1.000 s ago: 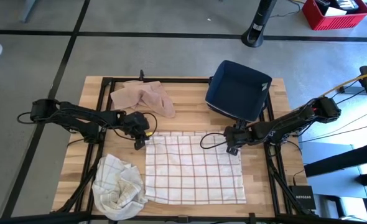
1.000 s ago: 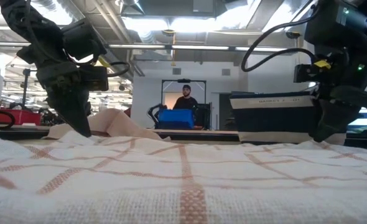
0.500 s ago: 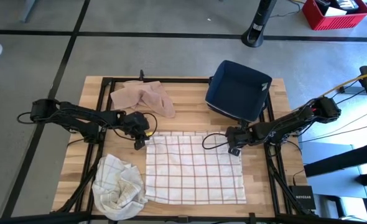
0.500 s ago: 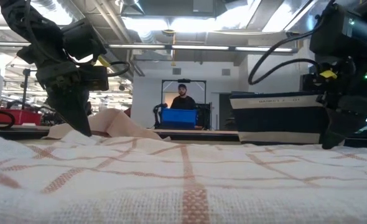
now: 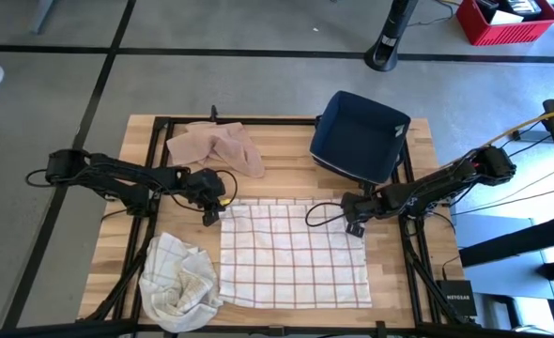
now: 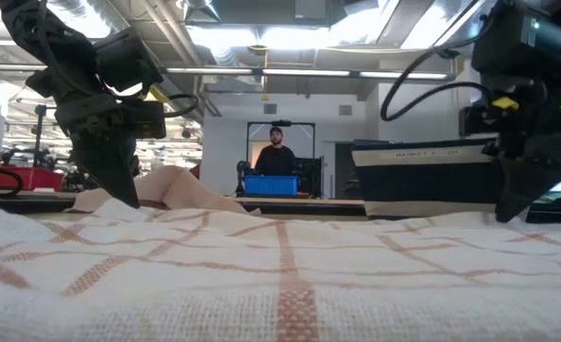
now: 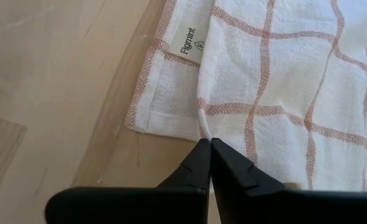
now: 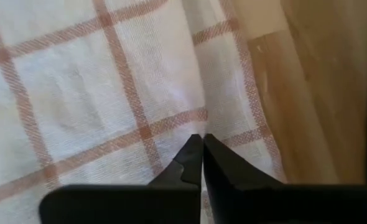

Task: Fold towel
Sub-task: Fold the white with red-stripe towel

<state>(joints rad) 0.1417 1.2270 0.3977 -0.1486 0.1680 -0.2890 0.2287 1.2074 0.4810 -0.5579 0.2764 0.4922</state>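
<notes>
My left gripper and right gripper pinch the two far corners of the white, red-checked cloth towel, which lies flat on the pale wooden slatted table, both pairs of fingers closed tight.

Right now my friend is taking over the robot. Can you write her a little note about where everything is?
Left tool: shut on the checked towel at its far left corner.
Right tool: shut on the towel at its far right corner.
The towel lies flat in the middle of the table. A crumpled checked cloth, a tan cloth and a blue basket sit around it.
Done: both corners pinched.
Left: every fold after the first.
</notes>
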